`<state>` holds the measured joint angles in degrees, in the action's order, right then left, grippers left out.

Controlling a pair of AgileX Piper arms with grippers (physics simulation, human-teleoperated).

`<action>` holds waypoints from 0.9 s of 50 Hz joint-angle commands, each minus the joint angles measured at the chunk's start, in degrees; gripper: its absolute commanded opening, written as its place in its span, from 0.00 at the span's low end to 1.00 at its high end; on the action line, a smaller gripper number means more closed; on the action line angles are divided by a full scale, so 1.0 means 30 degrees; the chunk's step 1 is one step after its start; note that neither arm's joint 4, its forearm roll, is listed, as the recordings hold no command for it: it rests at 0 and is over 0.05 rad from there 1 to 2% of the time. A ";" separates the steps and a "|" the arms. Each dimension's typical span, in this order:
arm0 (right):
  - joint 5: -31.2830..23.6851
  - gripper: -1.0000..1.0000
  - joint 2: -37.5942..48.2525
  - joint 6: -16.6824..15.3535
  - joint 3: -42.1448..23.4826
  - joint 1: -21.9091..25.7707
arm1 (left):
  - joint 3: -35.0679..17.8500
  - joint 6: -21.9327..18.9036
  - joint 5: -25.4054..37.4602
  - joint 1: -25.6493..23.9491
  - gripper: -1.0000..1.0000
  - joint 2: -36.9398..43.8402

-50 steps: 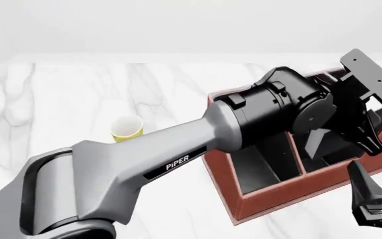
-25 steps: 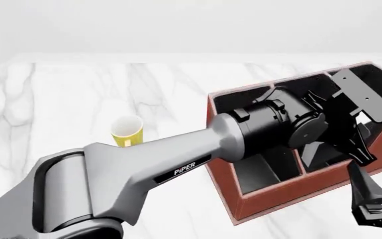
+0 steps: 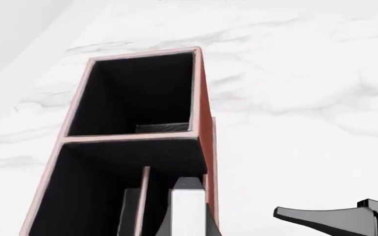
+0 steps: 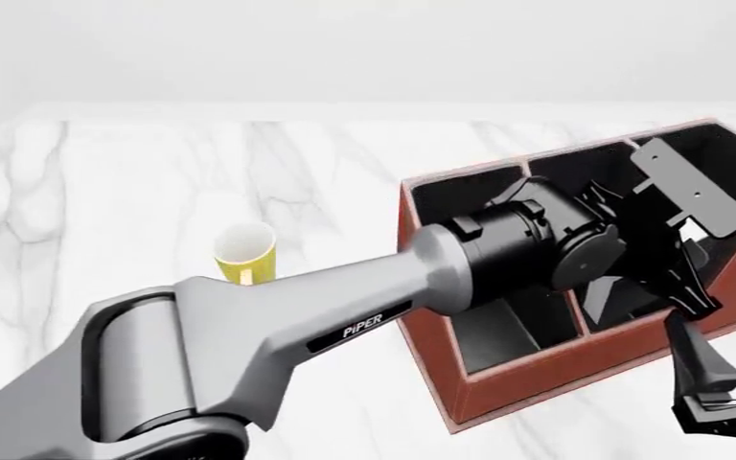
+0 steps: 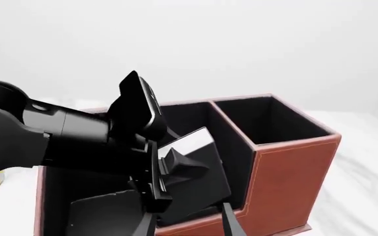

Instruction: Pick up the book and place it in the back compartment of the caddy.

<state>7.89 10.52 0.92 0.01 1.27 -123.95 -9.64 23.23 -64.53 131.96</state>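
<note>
The reddish-brown caddy [image 4: 535,369] stands at the right of the table. My left gripper [image 4: 678,280] reaches down into it, shut on the black book [image 5: 205,189]. The book hangs tilted, its lower end inside a black-lined cell just behind the caddy's low wall [image 5: 196,223]. In the left wrist view the book's white page edges [image 3: 187,209] show between my fingers, right of a thin divider [image 3: 142,196] in the caddy [image 3: 205,113]. In the front view the book is mostly hidden by the gripper. My right gripper [image 4: 726,369] is open and empty, just outside the caddy's near right corner.
A yellow mug [image 4: 245,253] stands on the marble table left of the caddy, under my left arm's line. A deeper tall compartment [image 5: 267,118] lies at the caddy's far end. My right gripper's fingertip [image 3: 327,215] shows in the left wrist view.
My left gripper has come down from above the caddy into it with the book, most of that in the first half second. The right gripper has hardly moved.
</note>
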 commanded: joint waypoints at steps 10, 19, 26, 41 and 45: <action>0.0416 1.00 0.0236 0.0390 -0.0005 0.0042 | -0.0774 -0.1559 0.0028 0.0373 0.00 0.1655; 0.0436 1.00 0.0245 0.0374 -0.0005 0.0066 | -0.1042 -0.1321 0.0278 0.0372 1.00 0.1774; 0.0266 1.00 0.0060 0.0365 -0.0005 0.0058 | -0.1033 -0.1136 0.0344 0.0336 1.00 0.1563; 0.0201 1.00 -0.0014 0.0273 -0.0021 0.0036 | -0.0125 -0.0806 -0.0003 0.0410 1.00 0.0434; 0.0155 1.00 -0.0073 0.0263 -0.0021 0.0030 | -0.0041 -0.0840 -0.0022 0.0432 1.00 0.0340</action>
<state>8.30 10.83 3.24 0.00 1.57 -126.08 -12.31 23.38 -63.68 133.76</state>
